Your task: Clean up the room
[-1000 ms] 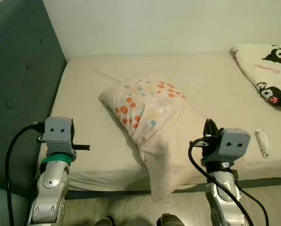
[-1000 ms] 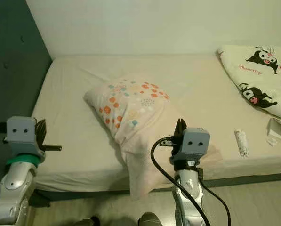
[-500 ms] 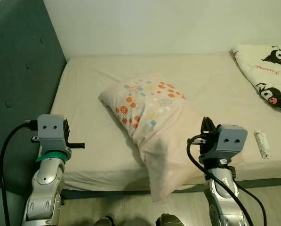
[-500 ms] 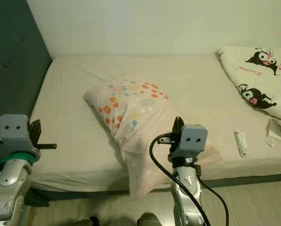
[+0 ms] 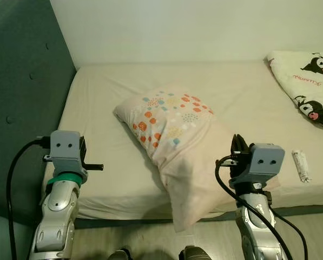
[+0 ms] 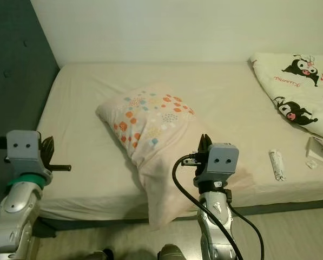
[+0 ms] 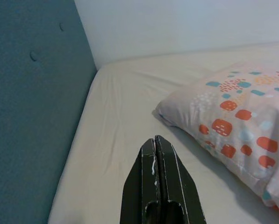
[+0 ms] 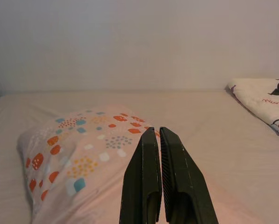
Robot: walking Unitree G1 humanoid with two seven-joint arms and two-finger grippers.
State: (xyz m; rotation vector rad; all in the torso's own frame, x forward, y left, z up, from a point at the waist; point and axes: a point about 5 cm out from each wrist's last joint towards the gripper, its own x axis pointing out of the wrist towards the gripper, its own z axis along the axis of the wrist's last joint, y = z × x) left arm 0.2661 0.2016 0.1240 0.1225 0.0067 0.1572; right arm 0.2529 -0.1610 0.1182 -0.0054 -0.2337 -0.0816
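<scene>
Left gripper (image 7: pixel 154 140): fingers pressed together, empty, over the bed's (image 5: pixel 101 124) near-left edge beside the headboard (image 5: pixel 20 97). Right gripper (image 8: pixel 157 133): fingers together, empty, over the pillow's right part. Pillow lies mid-bed, lower end overhanging the near edge. Blanket (image 5: pixel 307 81) far right; tube (image 5: pixel 301 164) near it.

Silver arms, grey two-screw wrist boxes, black cables, left green collar (image 5: pixel 64 180).
</scene>
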